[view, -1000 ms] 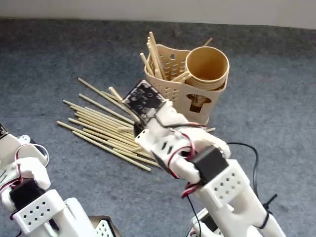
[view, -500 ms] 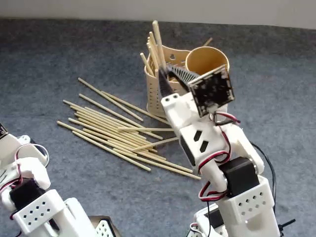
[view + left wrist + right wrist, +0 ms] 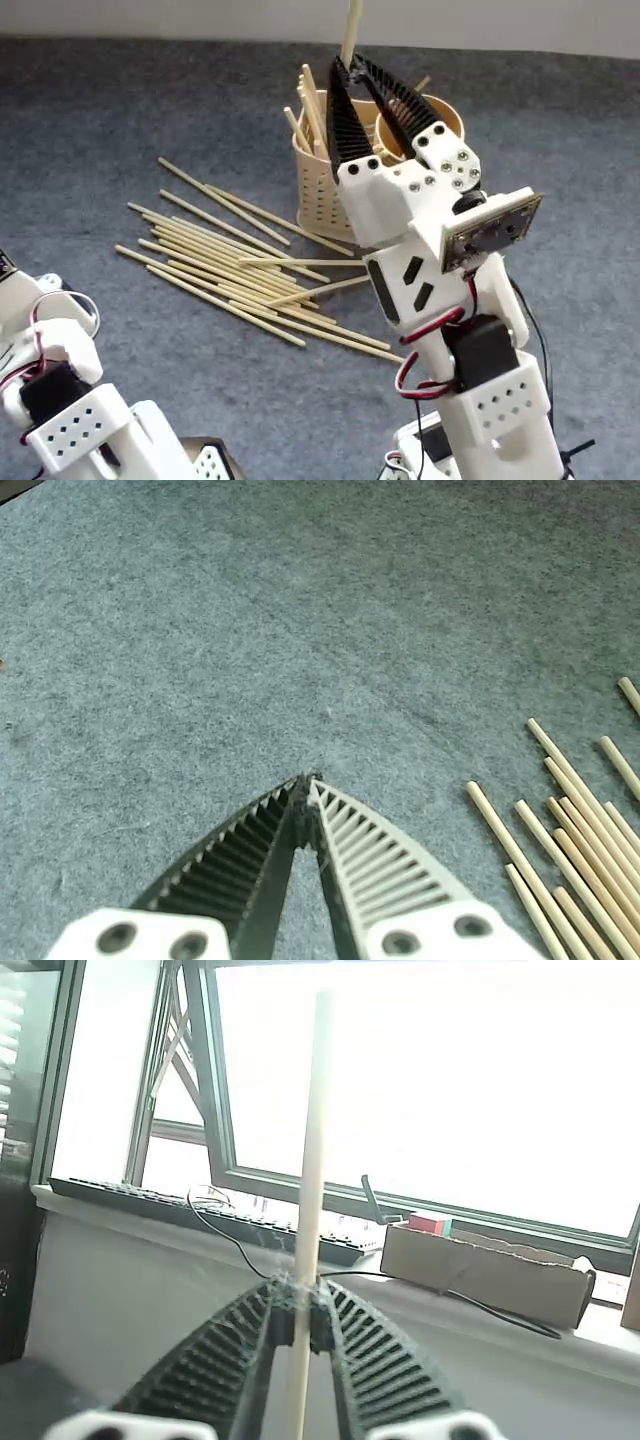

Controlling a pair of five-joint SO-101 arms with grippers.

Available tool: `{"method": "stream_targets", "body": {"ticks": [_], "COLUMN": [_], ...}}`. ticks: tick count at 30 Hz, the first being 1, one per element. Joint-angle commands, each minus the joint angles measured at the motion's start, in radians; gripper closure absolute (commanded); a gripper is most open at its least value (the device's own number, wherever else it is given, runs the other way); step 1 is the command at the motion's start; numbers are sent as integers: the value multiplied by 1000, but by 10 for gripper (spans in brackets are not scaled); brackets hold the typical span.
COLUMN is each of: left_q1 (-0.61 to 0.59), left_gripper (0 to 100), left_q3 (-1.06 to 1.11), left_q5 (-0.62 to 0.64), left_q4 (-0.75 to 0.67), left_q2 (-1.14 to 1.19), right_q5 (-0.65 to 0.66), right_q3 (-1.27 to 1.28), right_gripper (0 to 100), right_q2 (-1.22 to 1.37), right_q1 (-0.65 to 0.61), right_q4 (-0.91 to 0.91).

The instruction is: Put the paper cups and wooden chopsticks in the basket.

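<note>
My right gripper (image 3: 347, 62) is raised over the perforated basket (image 3: 318, 190) and is shut on one wooden chopstick (image 3: 351, 22) that stands upright. In the right wrist view that chopstick (image 3: 312, 1130) rises between the shut fingertips of the gripper (image 3: 300, 1298). The basket holds several chopsticks and a paper cup (image 3: 443, 108), partly hidden by the arm. A pile of chopsticks (image 3: 220, 262) lies on the carpet left of the basket. My left gripper (image 3: 308, 780) is shut and empty, low over the carpet, with chopstick ends (image 3: 570, 830) off to one side.
Grey carpet (image 3: 120, 120) covers the table, bare at the back left and on the right. The left arm's white body (image 3: 55, 385) sits at the lower left corner. Behind the right gripper are a window and a cardboard box (image 3: 480, 1265).
My right arm lifted a chopstick off the pile, swung up and back toward the basket, and now holds it upright above the basket. The left arm has not moved.
</note>
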Motion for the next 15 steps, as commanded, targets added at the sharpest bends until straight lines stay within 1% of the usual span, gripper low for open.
{"method": "stream_targets", "body": {"ticks": [1,7,11,15], "left_q1": [21,21,21,21], "left_gripper": [989,989,989,989], "left_q3": [-2,19,19,19], "left_q5": [9,9,9,9], "left_q4": [-34,-68,-68,-68], "left_q2": [-12,-12,-12,-12], "right_q5": [-3,-8,-8,-8], "right_q3": [7,-1,-2,1], "right_gripper": [995,995,995,995], "right_q2": [105,323,415,455], "right_q1": [36,113,114,117], "right_q4": [-120,-214,-226,-226]}}
